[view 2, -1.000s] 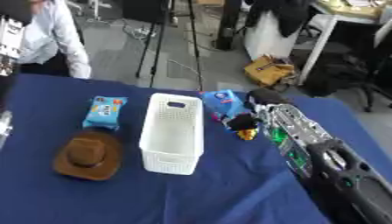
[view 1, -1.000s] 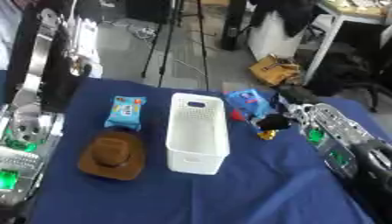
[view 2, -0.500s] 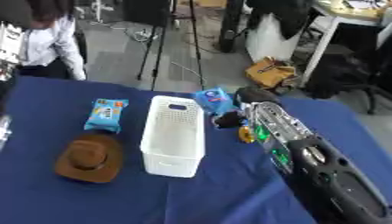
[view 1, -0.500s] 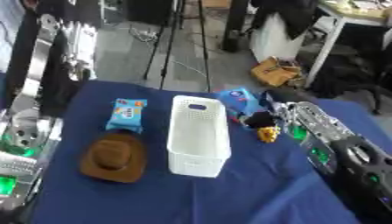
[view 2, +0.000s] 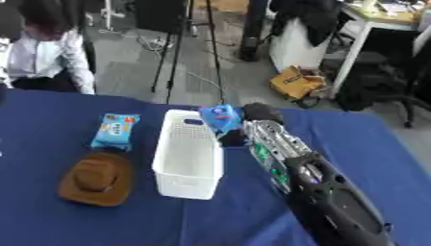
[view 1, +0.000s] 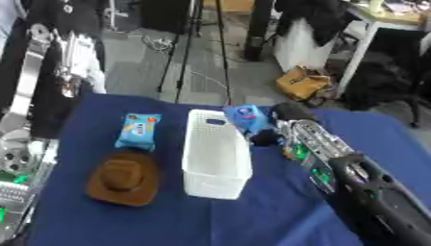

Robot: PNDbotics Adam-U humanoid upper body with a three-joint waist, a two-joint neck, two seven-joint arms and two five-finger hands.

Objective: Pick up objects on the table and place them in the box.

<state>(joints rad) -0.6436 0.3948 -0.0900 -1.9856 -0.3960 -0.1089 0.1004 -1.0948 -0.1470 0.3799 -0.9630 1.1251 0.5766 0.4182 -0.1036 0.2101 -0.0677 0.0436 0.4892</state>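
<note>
A white slatted basket [view 1: 196, 154] stands mid-table, long side running away from me. Left of it lie a blue snack packet [view 1: 137, 130] and a brown cowboy hat [view 1: 124, 181]. At the basket's far right corner is a blue object [view 2: 219, 116]. My right hand [view 1: 285, 113] reaches in from the lower right and is against that blue object; its fingers cannot be made out. A small dark shape [view 1: 268, 139] shows just below the hand, beside the basket wall. Parts of my left arm [view 1: 13, 161] show at the left edge.
The blue tablecloth [view 1: 168, 222] has open room in front of the basket and hat. Beyond the far edge are tripod legs [view 1: 181, 53], a tan bag [view 1: 301, 82] on the floor and a white desk leg [view 1: 358, 53].
My right arm has moved left and forward, bringing the blue object to the basket. The small yellow thing seen near the hand earlier now shows only partly.
</note>
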